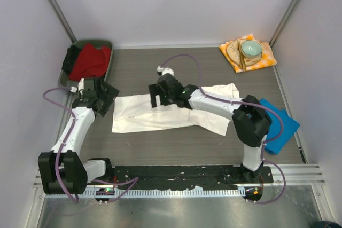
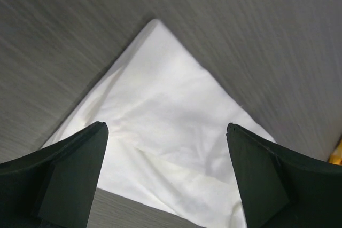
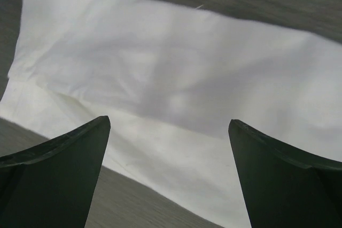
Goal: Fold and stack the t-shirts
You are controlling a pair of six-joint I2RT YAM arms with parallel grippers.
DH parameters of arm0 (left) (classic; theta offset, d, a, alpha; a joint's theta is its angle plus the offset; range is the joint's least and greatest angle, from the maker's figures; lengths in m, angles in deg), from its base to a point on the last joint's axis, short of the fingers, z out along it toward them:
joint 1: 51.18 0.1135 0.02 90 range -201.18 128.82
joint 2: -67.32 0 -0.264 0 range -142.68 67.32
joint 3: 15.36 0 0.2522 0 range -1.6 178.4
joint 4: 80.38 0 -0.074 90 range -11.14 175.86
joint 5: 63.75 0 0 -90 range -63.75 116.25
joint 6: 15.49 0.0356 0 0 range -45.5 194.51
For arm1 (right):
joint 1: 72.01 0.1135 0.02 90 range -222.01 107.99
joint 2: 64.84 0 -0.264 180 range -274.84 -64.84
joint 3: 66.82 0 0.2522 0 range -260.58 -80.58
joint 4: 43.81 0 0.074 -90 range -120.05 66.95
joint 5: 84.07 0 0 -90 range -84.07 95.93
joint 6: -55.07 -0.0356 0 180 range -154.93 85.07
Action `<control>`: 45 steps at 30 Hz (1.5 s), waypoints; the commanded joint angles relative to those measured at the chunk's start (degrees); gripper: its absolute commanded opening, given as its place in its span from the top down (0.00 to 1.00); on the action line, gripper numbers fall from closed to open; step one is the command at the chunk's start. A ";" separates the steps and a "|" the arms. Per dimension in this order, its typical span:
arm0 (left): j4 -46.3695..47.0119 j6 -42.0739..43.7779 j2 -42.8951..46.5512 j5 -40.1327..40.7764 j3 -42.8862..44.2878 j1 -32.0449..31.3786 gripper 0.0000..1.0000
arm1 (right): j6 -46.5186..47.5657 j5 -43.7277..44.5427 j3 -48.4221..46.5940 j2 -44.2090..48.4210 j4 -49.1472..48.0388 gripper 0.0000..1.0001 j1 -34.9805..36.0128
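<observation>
White t-shirt (image 1: 140,115): folded strip, flat on the middle of the table (image 1: 144,68), running left to right.
Left gripper (image 2: 166,150): fingers spread, holding nothing, over the shirt's left end, with one corner showing between them.
Right gripper (image 3: 169,148): fingers spread, holding nothing, above the shirt's far edge near its middle.
Blue t-shirt (image 1: 282,126): folded, at the right edge, just beside the right arm.

white t-shirt (image 1: 155,117) flat on dark table (image 1: 139,68), folded into long strip, daisy print not visible. left gripper (image 1: 111,100) at its left edge. right gripper (image 1: 158,101) over strip's upper middle, fingers spread. blue t-shirt (image 1: 280,126) folded at right edge, partly behind right arm. green bin (image 1: 109,44) far left with red cloth (image 1: 91,60). checked napkin (image 1: 265,59) far right under plate (image 1: 233,52) and teal cup (image 1: 251,49).
</observation>
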 commanded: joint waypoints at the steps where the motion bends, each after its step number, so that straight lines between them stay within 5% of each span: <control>1: 2.10 3.77 -2.49 -8.26 6.29 -0.60 0.02 | -1.44 10.61 4.41 10.82 2.72 0.00 -9.03; 5: 0.78 8.85 -5.92 -15.65 8.93 -4.02 0.00 | -7.76 11.76 12.42 15.57 3.08 0.00 -22.45; 12: -2.38 13.52 -2.85 -14.79 6.39 -8.24 0.00 | -14.10 8.26 20.87 17.61 -0.53 0.00 -35.67; 31: -2.56 15.81 -1.97 -15.66 4.45 -8.24 0.00 | -14.90 3.33 19.82 8.56 -8.61 0.00 -37.09; 45: -3.09 16.43 -5.13 -15.58 5.42 -8.24 0.00 | -12.70 2.54 9.46 -2.43 -8.36 0.00 -37.70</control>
